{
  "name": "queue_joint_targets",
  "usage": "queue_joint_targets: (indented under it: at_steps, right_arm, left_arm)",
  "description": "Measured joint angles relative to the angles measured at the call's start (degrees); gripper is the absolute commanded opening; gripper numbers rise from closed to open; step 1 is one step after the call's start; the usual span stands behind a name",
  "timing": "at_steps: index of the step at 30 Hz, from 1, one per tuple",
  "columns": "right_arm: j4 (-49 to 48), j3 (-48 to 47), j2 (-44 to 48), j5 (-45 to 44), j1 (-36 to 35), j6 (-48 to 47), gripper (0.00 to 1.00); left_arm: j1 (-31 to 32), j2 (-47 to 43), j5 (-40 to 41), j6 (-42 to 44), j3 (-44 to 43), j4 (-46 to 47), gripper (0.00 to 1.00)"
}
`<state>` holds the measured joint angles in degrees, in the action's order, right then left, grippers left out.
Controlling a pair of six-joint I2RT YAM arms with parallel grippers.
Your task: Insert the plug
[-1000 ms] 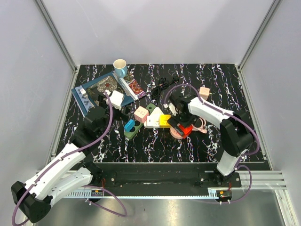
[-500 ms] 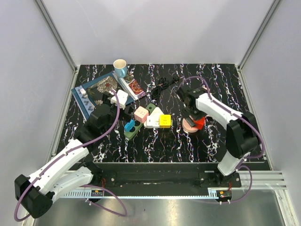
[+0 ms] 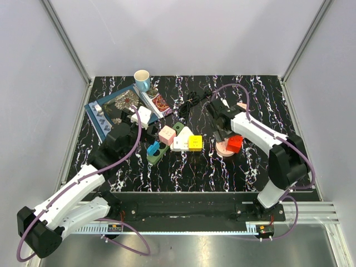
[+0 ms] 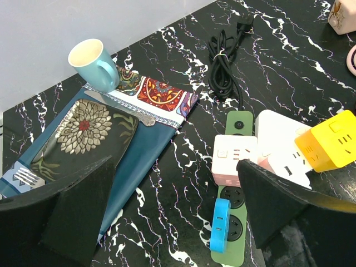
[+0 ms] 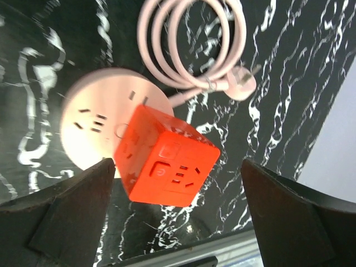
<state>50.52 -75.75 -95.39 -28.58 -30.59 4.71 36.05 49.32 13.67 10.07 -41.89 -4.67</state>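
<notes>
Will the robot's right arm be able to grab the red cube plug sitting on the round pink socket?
Probably yes. The right gripper hangs open just above the red cube plug, its jaws wide on either side, and nothing lies between them. The cube sits tilted on the round pink socket.

Front tabletop (image 3: 189, 173): open strip, passable.
Centre: green power strip (image 4: 228, 253) and cube adapters (image 3: 167, 134) block.
Far left: mug (image 3: 142, 78), placemat (image 4: 139, 161) crowd.
Right: red cube (image 5: 167, 161) over pink round socket (image 5: 89, 128).
</notes>
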Motion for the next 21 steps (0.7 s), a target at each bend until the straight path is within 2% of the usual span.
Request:
queue_joint_targets:
  at_steps: [6, 9, 12, 16, 21]
  right_arm:
    - [0.5, 6.3, 0.0, -3.4, 2.7, 1.7, 1.00]
    - [1.7, 6.5, 0.2, -5.1, 5.7, 2.0, 1.00]
    - [2.2, 5.9, 1.2, -3.1, 7.2, 1.6, 1.00]
    - [1.0, 0.5, 3.2, 3.9, 7.3, 1.2, 1.00]
    - [-3.1, -9.7, 0.4, 6.9, 10.7, 2.4, 0.98]
  left_arm:
    - [0.0, -0.2, -0.2, 0.0, 0.0, -0.6, 0.99]
    - [0.0, -0.2, -0.4, -0.1, 0.0, -1.4, 0.99]
    - [0.0, -0.2, -0.4, -0.5, 0.0, -2.1, 0.99]
    - [0.0, -0.3, -0.4, -0.9, 0.0, -2.8, 0.99]
    - [0.0, -1.0, -0.4, -1.0, 0.0, -3.3, 0.99]
